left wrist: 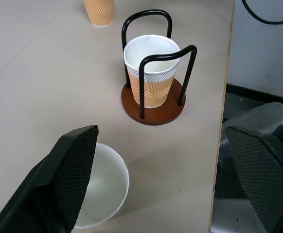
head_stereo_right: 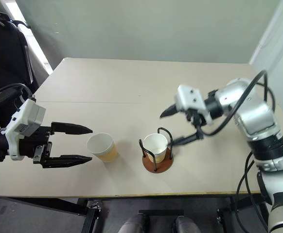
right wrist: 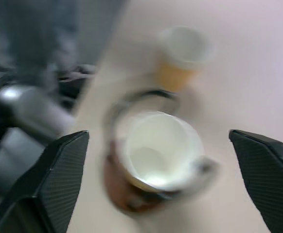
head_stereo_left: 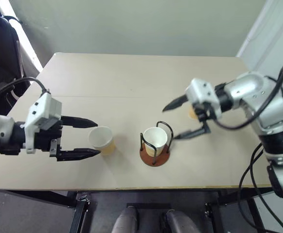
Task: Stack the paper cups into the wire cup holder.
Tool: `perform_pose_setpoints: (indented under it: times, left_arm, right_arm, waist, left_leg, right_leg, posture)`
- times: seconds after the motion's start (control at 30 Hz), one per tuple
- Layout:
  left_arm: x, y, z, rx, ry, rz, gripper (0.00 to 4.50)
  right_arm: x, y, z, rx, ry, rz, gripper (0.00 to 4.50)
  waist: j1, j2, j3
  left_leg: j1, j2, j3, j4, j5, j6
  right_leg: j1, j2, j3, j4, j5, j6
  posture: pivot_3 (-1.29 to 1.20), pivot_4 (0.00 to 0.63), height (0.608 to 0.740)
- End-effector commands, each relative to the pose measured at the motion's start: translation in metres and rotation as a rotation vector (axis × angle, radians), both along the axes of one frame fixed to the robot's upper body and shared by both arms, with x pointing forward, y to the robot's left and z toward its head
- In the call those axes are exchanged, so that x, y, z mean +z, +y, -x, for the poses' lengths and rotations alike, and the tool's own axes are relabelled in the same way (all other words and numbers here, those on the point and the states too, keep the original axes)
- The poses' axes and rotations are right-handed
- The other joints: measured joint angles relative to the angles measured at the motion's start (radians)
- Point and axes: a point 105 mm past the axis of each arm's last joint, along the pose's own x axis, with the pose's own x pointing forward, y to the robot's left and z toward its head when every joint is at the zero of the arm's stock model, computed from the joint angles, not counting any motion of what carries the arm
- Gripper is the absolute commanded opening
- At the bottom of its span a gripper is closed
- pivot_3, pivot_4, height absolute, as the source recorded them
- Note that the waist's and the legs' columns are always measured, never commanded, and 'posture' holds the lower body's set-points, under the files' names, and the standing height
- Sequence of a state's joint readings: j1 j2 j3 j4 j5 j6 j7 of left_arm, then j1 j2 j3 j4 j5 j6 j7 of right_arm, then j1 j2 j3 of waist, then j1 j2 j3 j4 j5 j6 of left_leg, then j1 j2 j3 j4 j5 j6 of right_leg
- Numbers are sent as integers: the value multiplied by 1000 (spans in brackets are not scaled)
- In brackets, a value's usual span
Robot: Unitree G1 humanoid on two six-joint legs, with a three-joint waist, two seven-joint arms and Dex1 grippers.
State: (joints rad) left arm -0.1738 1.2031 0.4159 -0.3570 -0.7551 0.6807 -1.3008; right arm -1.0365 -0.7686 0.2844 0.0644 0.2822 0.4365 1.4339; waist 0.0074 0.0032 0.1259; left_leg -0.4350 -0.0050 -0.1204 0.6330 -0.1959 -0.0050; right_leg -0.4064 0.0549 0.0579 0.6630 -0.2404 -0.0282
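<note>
Standing on the beige table (head_stereo_left: 132, 82), the wire cup holder (head_stereo_left: 155, 156) sits near the front edge, roughly midway between the two arms. One paper cup (head_stereo_left: 155, 141) is seated upright inside its black wire loops, white rim above the reddish-brown base

Second paper cup (head_stereo_left: 102, 140) stands upright on the table just to the left of the holder, apart from it. Left gripper (head_stereo_left: 94, 137) is level with this cup, jaws spread wide, fingertips on either side of the cup's near flank; contact cannot be told. Left wrist view confirms the cup (left wrist: 102, 194) low between the fingers, holder (left wrist: 153, 104) beyond it

Third paper cup (head_stereo_left: 193, 113) is largely hidden behind the right gripper; in the left wrist view it stands upright past the holder (left wrist: 99, 12)

Right gripper (head_stereo_left: 178, 120) hangs just right of and above the holder, jaws spread wide, nothing between them. Lower fingertip is close to the holder's wire; touching or not, cannot tell. Right wrist view is blurred, showing the seated cup (right wrist: 158, 150) between the open fingers
</note>
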Motion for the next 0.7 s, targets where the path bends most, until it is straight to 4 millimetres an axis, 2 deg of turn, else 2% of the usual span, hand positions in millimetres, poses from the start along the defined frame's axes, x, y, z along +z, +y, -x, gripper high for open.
perform_pose_setpoints:
  times: [0.03,0.17,0.27,0.5,0.6,0.7]
  left_arm:
    - [11,-2,4,-11,-53,-21,4500]
    - [10,-3,3,-9,-54,-21,4500]
    - [9,-3,3,-6,-53,-22,4500]
    - [9,-3,9,7,-47,-25,4500]
    - [9,-3,11,11,-46,-27,4500]
    - [10,-2,12,18,-46,-30,4500]
  right_arm:
    - [7,-46,-50,-259,-157,63,4488]
    - [-22,-77,-83,-388,-155,176,4488]
    - [-39,-90,-95,-432,-152,259,4488]
    - [-54,-87,-102,-441,-110,273,4488]
    - [-57,-86,-105,-443,-122,295,3928]
    - [-61,-84,-105,-427,-118,305,2815]
  waist:
    - [1,0,0]
    - [4,0,0]
    - [3,1,1]
    - [-2,2,1]
    - [-1,2,1]
    - [2,2,1]
  left_leg:
    - [0,0,0,0,0,0]
    - [0,0,-1,0,-2,-2]
    - [-1,1,0,-2,-2,-3]
    - [-1,2,0,-4,-2,-5]
    - [-1,2,0,-4,-2,-5]
    - [-1,2,0,-3,-2,-6]
  right_leg:
    - [0,0,0,0,0,0]
    - [-2,0,0,1,0,-1]
    - [-4,0,-1,3,1,-2]
    - [-5,1,-1,2,1,-3]
    - [-5,1,-1,2,1,-3]
    - [-4,1,-1,2,1,-4]
  posture:
    - [0,150,740]
    - [0,150,740]
    - [0,150,740]
    - [0,150,740]
    - [0,150,740]
    - [0,150,740]
